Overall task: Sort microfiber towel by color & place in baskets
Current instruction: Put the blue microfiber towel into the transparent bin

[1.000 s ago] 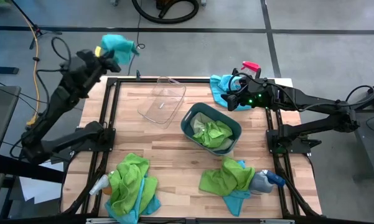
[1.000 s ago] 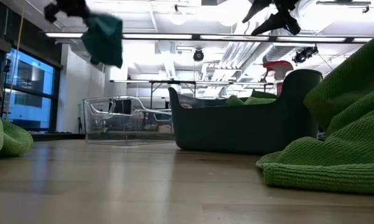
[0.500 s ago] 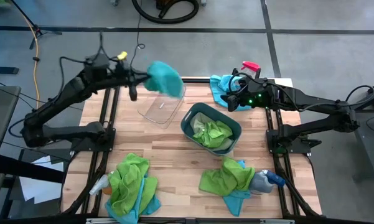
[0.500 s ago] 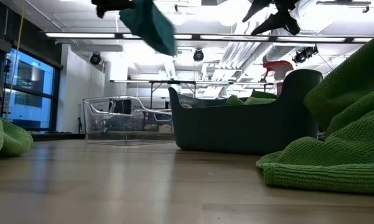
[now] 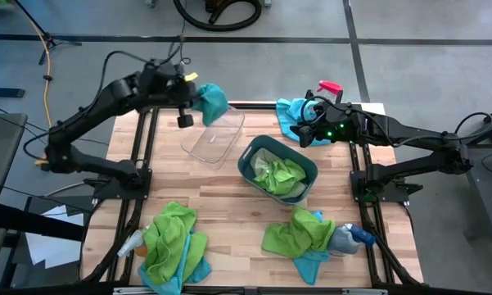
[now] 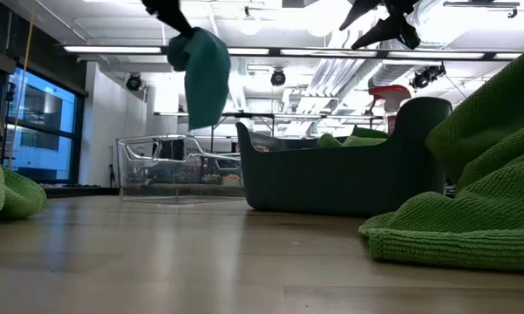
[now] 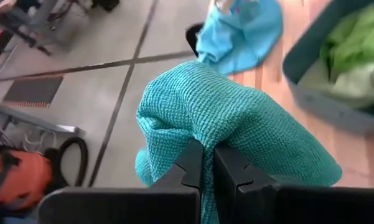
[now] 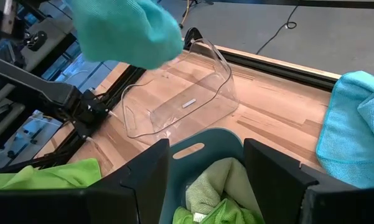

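text: none legible — labels: none | signs: none

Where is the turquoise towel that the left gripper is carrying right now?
In the high view the turquoise towel hangs from the left gripper at the table's far left, above the far end of the clear basket.

Even, bright overhead light is seen in the high view; only soft shadows are cast on the table [image 5: 229, 197]. In the low view, ceiling lights [image 6: 331, 17] are blown out and the near green towel [image 6: 471, 192] is defocused. A hanging turquoise towel [image 6: 200, 74] is slightly motion-blurred.
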`<state>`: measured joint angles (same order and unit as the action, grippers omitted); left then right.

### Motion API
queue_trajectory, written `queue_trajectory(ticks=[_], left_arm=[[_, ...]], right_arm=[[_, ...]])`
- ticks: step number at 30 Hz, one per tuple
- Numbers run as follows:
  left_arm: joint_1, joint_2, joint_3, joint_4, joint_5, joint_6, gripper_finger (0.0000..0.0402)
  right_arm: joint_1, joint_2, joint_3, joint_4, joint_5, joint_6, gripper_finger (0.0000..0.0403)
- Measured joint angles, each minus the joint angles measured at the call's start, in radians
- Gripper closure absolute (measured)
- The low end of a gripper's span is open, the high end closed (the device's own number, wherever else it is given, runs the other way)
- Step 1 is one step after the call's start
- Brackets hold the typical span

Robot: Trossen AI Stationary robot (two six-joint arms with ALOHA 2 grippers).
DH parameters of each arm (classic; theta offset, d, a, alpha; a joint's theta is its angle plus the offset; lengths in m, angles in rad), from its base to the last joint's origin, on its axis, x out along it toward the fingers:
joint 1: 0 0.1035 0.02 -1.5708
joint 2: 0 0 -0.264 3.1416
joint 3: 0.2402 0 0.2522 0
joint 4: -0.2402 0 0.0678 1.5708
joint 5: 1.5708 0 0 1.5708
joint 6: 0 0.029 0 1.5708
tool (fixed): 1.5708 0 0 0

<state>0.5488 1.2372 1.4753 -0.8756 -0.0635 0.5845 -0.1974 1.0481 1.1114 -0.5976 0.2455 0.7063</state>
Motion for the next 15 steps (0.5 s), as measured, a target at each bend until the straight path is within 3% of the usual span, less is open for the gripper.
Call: queue_trajectory(ticks=[6,15], left_arm=[[-0.035,0.138,0.099,-0.115,-0.07,0.114,0.0401],[-0.047,0.291,0.097,-0.274,-0.219,0.073,0.0401]], right_arm=[[0.0,0.0,0.0,0.0,0.0,-0.008,0.0199],[0.0,0.0,0.0,-0.005,0.017,-0.021,0.0199]])
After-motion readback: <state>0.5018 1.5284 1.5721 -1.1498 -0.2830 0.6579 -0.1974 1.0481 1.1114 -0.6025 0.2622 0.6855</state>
